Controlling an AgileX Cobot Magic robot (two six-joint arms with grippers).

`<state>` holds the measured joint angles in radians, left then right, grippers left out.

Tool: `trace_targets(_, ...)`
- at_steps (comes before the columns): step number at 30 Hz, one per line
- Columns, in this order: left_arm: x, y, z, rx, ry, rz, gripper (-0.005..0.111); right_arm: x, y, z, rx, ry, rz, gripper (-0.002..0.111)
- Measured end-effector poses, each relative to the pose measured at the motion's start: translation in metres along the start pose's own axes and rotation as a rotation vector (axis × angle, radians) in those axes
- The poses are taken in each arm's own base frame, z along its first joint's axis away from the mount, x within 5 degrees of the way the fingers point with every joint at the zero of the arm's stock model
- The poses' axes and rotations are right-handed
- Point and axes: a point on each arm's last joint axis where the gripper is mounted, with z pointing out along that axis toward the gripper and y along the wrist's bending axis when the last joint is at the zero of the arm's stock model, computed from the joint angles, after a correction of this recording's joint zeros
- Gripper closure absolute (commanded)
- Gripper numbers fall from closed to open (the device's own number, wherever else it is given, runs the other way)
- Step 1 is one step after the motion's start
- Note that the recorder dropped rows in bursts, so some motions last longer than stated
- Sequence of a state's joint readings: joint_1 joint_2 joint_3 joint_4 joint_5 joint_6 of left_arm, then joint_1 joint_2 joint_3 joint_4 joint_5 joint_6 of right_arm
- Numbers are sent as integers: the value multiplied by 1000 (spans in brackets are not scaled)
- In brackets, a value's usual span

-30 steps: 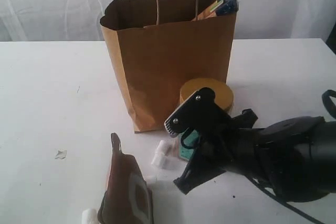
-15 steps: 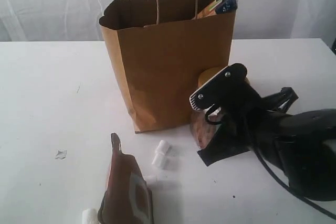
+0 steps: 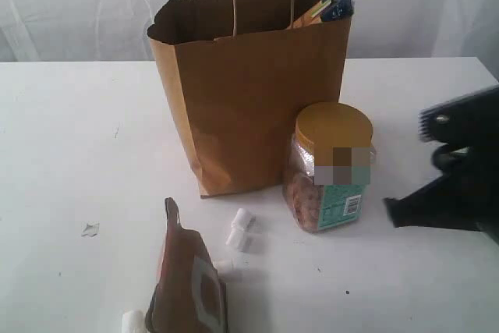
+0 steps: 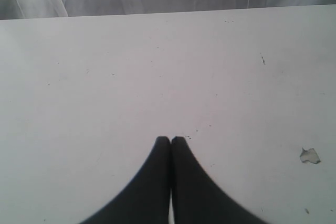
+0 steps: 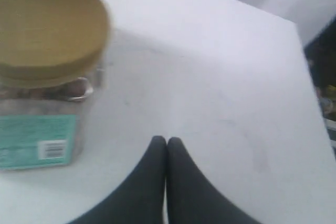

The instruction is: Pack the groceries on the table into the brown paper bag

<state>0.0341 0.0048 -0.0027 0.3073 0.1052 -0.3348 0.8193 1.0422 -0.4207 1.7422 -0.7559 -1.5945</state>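
Upright clear jar with mustard lid point(image 3: 329, 168) beside brown paper bag point(image 3: 249, 91), right pincer point(image 5: 166, 140) closed near jar; left pincer point(image 4: 170, 139) closed

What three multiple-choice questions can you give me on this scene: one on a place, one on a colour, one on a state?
1. Where is the clear plastic jar with the mustard-yellow lid relative to the upright brown paper bag?
A. Inside it
B. Upright on the white table, beside it
C. Lying on top of it

2. What colour is the jar's label?
A. Red
B. Teal
C. Black

3. What state is the right gripper in?
A. Open wide
B. Shut on the jar
C. Shut, holding nothing

Answers:
1 B, the jar stands on the tabletop next to the bag.
2 B, a teal panel with a barcode shows on its side.
3 C, the fingers meet with the jar off to one side.
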Motion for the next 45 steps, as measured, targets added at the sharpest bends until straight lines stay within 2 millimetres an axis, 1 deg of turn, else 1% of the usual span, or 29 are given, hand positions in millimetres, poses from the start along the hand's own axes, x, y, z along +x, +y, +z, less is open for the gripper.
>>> trace_targets(2,0,0,0,0,0,0,107,6,-10,-5,46,-30,81,108)
trace_targets(4,0,0,0,0,0,0,107,13,-9,-5,2,-61,136,108)
trace_targets(5,0,0,0,0,0,0,107,22,4,-3,-131,-72,150,108)
trace_targets(8,0,0,0,0,0,0,107,34,30,1,-348,-21,81,108)
trace_targets(11,0,0,0,0,0,0,107,47,44,7,-434,67,26,108)
trace_targets(12,0,0,0,0,0,0,107,48,46,9,-433,78,22,107)
trace_targets(13,0,0,0,0,0,0,107,50,47,11,-433,90,13,104)
trace_targets(14,0,0,0,0,0,0,107,52,48,12,-431,96,0,94)
trace_targets(15,0,0,0,0,0,0,107,54,49,13,-430,104,-6,79)
trace_targets(16,0,0,0,0,0,0,107,55,51,14,-441,113,-19,54)
trace_targets(17,0,0,0,0,0,0,107,58,53,14,-462,138,-25,37)
trace_targets(18,0,0,0,0,0,0,107,59,55,14,-472,155,-28,15)
trace_targets(19,0,0,0,0,0,0,107,62,56,15,-478,175,-21,2)
trace_targets(26,0,0,0,0,0,0,107,64,57,17,-455,212,82,3)
trace_targets(32,0,0,0,0,0,0,107,61,54,19,-415,194,149,3)
trace_targets(38,0,0,0,0,0,0,107,49,40,25,-260,41,168,3)
trace_targets(43,0,0,0,0,0,0,107,44,44,26,-292,-27,87,3)
trace_targets(45,0,0,0,0,0,0,107,46,46,37,-234,-67,103,3)
